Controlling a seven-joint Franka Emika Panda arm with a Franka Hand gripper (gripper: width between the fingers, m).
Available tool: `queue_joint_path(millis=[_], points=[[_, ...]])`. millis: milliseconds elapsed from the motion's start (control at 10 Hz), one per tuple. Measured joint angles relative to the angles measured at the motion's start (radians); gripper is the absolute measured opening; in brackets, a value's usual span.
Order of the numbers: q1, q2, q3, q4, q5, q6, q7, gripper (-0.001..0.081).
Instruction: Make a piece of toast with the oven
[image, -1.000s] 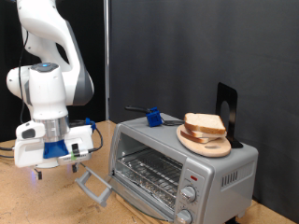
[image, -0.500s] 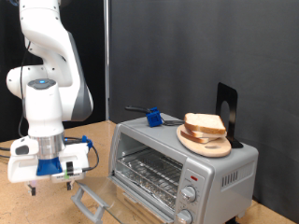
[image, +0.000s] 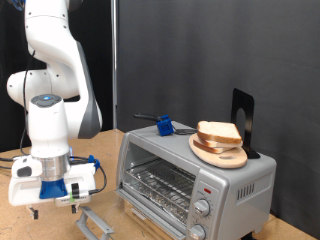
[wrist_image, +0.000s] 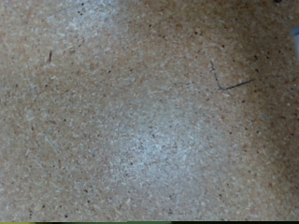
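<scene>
Toast slice (image: 219, 131) lies on top of a small stack of bread on a round wooden plate (image: 214, 156), right of centre in the exterior view; the plate sits on the roof of the oven (image: 238, 185). Oven stands at lower right on the wood-grain counter (image: 12, 225), glass door (image: 97, 222) swung down and open at the lower centre, wire rack (image: 160, 186) visible and bare inside, two round knobs at its front right corner. A blue-handled tool (image: 163, 125) rests on the oven roof toward the back, left of the plate; a dark upright stand (image: 243, 122) is behind the plate at the right. Claw (image: 52, 203) hangs low at lower left of the frame, just above the counter and left of the open door, well apart from the toast; its fingers are wide open. Wrist view shows only speckled counter surface (wrist_image: 149, 112) with a few dark scratches; no fingers appear in it.
</scene>
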Motion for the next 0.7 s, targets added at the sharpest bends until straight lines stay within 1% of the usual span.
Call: queue_joint_path(millis=[200,300,400,500,700], points=[[0.001,0.014,-0.014,-0.011,-0.055,0.005,0.01,0.0806],[-0.003,0.013,-0.022,-0.026,-0.069,0.005,0.0,0.0806],[-0.009,0.005,-0.025,-0.042,-0.068,0.005,-0.037,0.0808],[-0.023,-0.014,-0.027,-0.059,-0.061,0.003,-0.077,0.0808],[-0.053,-0.082,-0.038,-0.092,-0.017,-0.025,-0.161,0.0808]])
